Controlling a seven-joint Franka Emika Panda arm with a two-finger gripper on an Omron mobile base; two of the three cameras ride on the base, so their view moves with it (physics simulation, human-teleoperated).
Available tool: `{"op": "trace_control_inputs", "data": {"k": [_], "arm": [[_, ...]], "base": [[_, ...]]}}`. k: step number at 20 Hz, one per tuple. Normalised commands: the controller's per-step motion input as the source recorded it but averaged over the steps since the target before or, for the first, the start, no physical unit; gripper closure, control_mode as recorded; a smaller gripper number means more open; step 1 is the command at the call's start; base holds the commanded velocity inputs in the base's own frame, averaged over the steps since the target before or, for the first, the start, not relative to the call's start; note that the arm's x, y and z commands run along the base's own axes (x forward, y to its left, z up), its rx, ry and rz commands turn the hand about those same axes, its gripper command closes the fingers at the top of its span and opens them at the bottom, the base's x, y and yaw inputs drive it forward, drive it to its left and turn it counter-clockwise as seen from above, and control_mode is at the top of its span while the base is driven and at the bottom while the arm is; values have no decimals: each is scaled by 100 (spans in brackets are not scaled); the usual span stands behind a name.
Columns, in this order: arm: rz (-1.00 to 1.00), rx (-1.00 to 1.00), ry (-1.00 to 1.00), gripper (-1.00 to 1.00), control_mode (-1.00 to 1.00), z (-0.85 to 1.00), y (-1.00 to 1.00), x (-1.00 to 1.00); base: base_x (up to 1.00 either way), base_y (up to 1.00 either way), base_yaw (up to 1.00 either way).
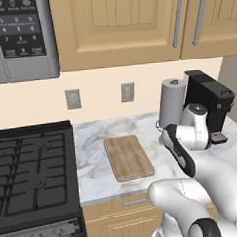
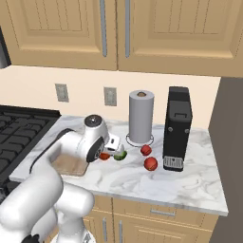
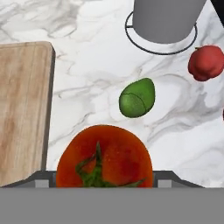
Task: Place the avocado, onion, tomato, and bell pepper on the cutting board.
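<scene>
The two-finger gripper (image 2: 110,153) appears to be pinching the round red tomato with a green stem (image 3: 105,157), which sits between its fingers, though the fingertips are hidden behind the fruit. Just beyond the gripper lies the small green avocado (image 3: 137,98) on the white marble counter (image 3: 96,78), and the flat light-brown wooden cutting board (image 3: 22,109) is just beside the gripper, bare. Farther off are a reddish bell pepper (image 3: 205,62) and the grey paper-towel roll (image 3: 166,17).

Marble counter (image 1: 93,165), wooden cabinets (image 1: 116,28)
</scene>
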Motion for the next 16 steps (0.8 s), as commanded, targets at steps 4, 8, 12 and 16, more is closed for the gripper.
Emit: {"op": "trace_control_inputs", "data": {"k": [4,8,12,16], "arm": [[1,0,-16,100,-100,33,72,0],[0,0,-4,100,-100,16,74,0],[1,0,0,100,-100,9,71,7],[2,0,10,100,-100,12,65,26]], "base": [[0,0,0],[0,0,0],[0,0,0],[0,0,0]]}}
